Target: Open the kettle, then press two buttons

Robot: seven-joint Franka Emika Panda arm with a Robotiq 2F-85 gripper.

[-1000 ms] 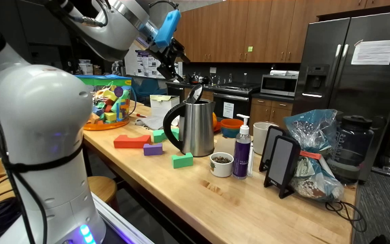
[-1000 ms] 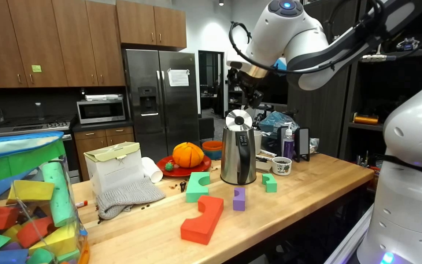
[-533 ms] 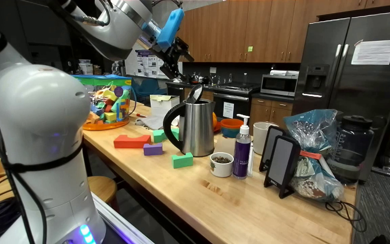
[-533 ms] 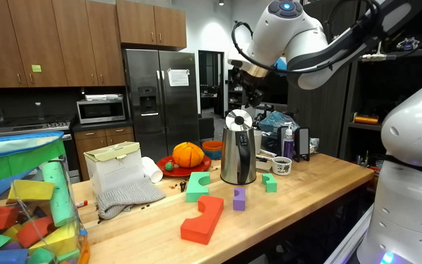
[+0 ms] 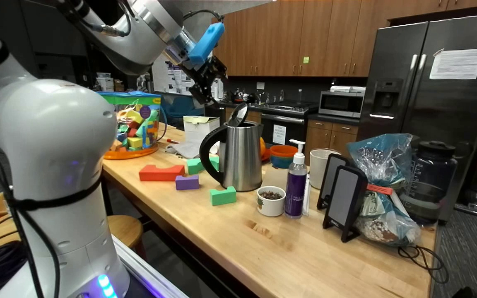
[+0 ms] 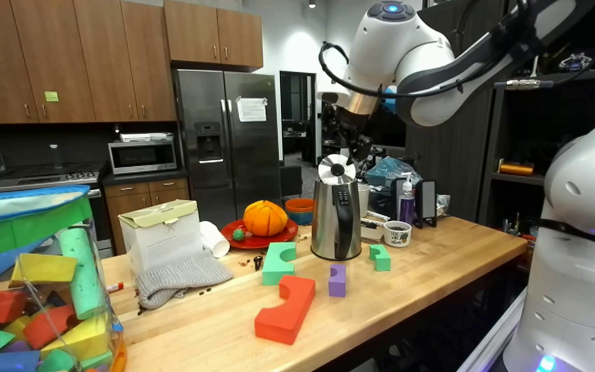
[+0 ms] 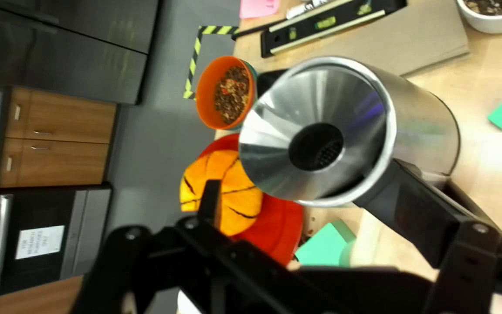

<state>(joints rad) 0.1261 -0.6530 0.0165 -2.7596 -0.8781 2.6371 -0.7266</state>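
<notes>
The silver kettle (image 5: 244, 161) stands upright on the table in both exterior views (image 6: 323, 222). Its lid (image 6: 328, 175) is raised and tilted back over the handle side. The black handle (image 6: 347, 232) has a panel of small buttons (image 6: 342, 196) at its top. The wrist view shows the kettle body (image 7: 425, 126), the round lid (image 7: 264, 148) and the handle (image 7: 412, 209) below the jaws. My gripper (image 5: 215, 87) is above the kettle, near the raised lid, also in an exterior view (image 6: 357, 150). Its fingers (image 7: 334, 205) are spread and empty. The buttons are not clear in the wrist view.
Red (image 6: 287, 307), purple (image 6: 337, 281) and green blocks (image 6: 277, 266) lie near the kettle. A small white cup (image 5: 271, 203), a pump bottle (image 5: 295, 190), and a red plate (image 6: 287, 235) with an orange pumpkin (image 6: 265, 218) stand around it. An orange bowl (image 7: 207, 96) stands behind.
My gripper has moved slightly down toward the kettle's top. The kettle and its raised lid have not moved.
</notes>
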